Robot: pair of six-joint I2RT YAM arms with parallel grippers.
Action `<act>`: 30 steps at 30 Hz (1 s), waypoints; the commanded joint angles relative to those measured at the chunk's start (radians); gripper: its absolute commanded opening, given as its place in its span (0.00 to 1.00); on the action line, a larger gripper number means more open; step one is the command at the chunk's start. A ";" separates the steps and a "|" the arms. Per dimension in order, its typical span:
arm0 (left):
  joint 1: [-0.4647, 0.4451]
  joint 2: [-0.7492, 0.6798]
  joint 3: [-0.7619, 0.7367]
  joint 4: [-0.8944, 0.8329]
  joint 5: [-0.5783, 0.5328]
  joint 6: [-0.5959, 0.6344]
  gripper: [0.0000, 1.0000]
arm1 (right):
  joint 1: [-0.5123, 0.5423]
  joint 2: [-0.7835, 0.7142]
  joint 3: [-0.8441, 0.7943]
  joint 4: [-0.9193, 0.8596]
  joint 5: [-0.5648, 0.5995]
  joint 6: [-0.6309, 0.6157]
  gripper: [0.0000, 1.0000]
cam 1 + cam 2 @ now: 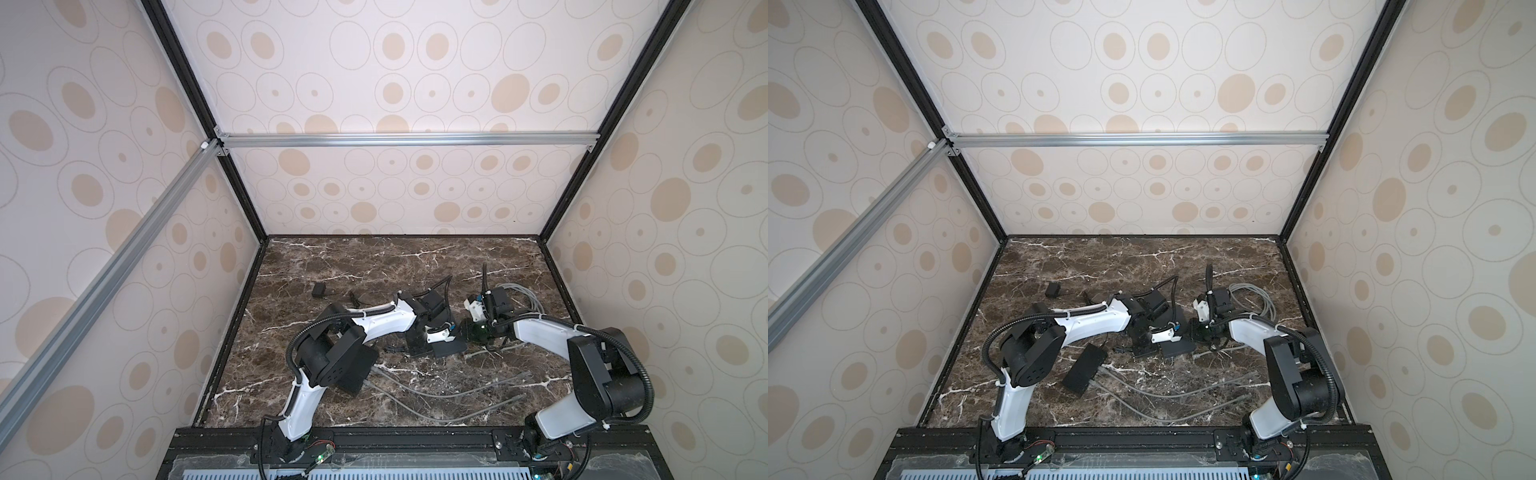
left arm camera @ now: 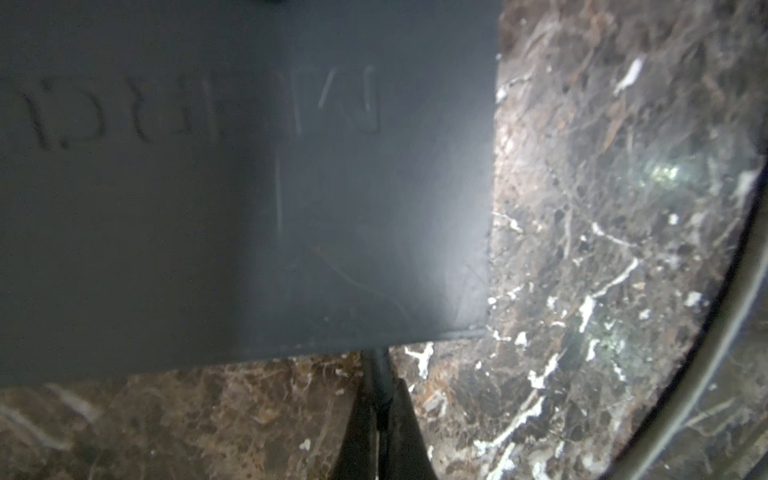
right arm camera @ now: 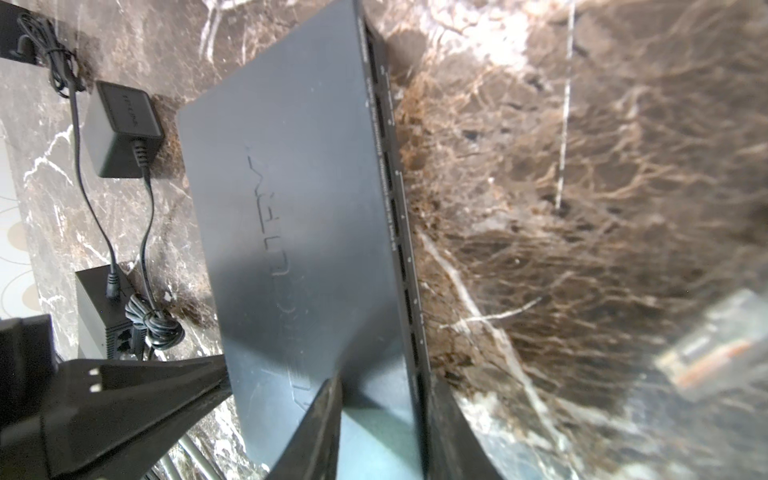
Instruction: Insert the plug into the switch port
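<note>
The black switch (image 3: 299, 208) lies flat on the marble, with a row of ports (image 3: 392, 199) along one long side. My right gripper (image 3: 386, 386) stands at its near end with its fingers apart. One finger lies over the top face and the other runs along the port side. My left gripper (image 2: 380, 395) is shut on a dark plug (image 2: 379, 374), whose tip meets the opposite edge of the switch (image 2: 249, 208). In both top views the two grippers meet over the switch (image 1: 446, 349) (image 1: 1177, 350) at mid-table.
A black power adapter (image 3: 120, 129) (image 1: 320, 289) and a small black box (image 3: 102, 307) with a bundled cord lie beyond the switch. A long black box (image 1: 1084, 370) sits under the left arm. Grey cables (image 1: 436, 392) cross the front. A blurred clear-and-orange connector (image 3: 715, 349) lies nearby.
</note>
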 commanded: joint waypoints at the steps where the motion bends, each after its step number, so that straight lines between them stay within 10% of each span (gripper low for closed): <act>1: -0.012 0.060 -0.006 0.070 0.032 -0.003 0.00 | 0.026 0.049 -0.050 -0.057 -0.088 -0.024 0.33; 30: 0.032 0.097 0.009 0.128 0.074 -0.059 0.00 | 0.228 -0.192 -0.246 0.199 -0.096 0.329 0.28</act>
